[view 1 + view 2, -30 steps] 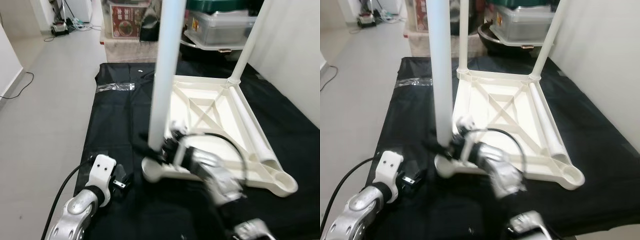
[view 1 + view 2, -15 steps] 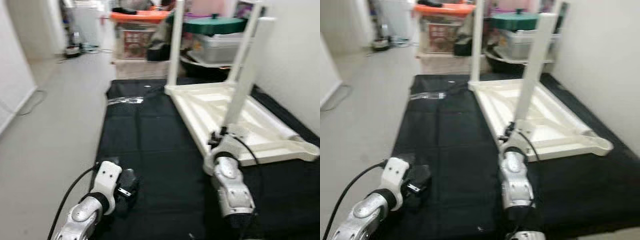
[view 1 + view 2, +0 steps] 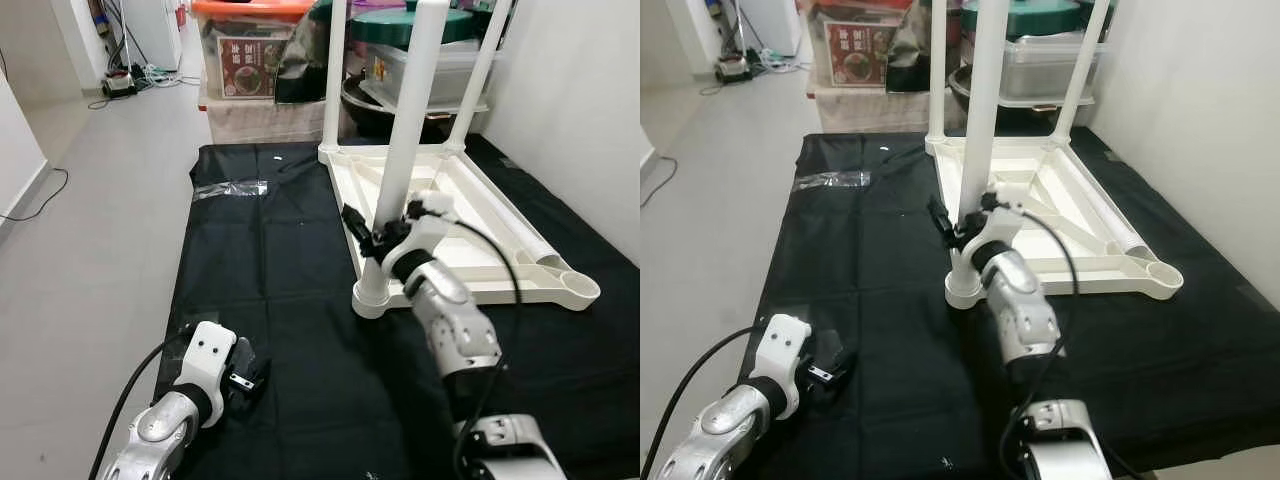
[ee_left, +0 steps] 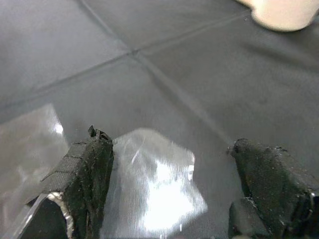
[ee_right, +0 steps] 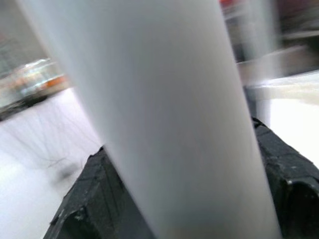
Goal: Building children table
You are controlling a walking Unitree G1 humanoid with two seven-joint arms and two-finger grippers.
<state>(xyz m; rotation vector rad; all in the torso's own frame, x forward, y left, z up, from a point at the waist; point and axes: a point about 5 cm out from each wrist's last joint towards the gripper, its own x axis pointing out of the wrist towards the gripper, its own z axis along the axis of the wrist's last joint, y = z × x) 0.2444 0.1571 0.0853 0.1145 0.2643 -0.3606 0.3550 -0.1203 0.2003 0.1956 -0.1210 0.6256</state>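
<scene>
While your right end effector (image 3: 378, 240) pinches the near table leg (image 3: 405, 130) low down, that leg stands straight up from the upside-down tabletop (image 3: 470, 235) on the black sheet (image 3: 280, 280). Your left end effector (image 4: 169, 199) is spread, low and well apart.

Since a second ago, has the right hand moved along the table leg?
Yes. The right hand still grips the table leg above the corner socket, but higher up than before.

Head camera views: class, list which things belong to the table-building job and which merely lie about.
Job: upturned white plastic tabletop; white plastic leg that the right gripper grips; lying spare leg.
Lying about: black floor sheet; clear plastic bag; storage boxes.
</scene>
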